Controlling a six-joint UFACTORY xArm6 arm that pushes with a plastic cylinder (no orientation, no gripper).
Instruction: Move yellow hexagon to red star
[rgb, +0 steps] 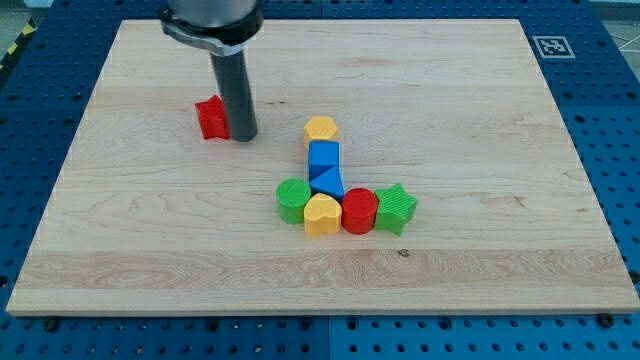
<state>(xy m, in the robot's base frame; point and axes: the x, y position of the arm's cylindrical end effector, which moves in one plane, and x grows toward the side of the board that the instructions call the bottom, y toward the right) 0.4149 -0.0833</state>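
Near cluster: green cylinder (292, 199), yellow heart (322, 214), red cylinder (359, 211) and green star (395, 208), well to my tip's lower right.
Yellow hexagon (321, 129): right of my tip, apart, touching blue cube (324, 157); blue triangle (327, 181) below.
My tip (243, 137): bare rod, holding nothing.
Red star (211, 117): just left of my tip.
Progress: hexagon not yet moved; whole push remains.

A single camera looks down at a slant from the near side, facing the far edge. It stands back enough to take in the whole wooden counter (480, 290), with blue pegboard (610, 130) showing along the left, right and near sides. The near corners are just in frame. The arm's body (213, 20) is cropped at the top, left of centre. No second view shares the scene.
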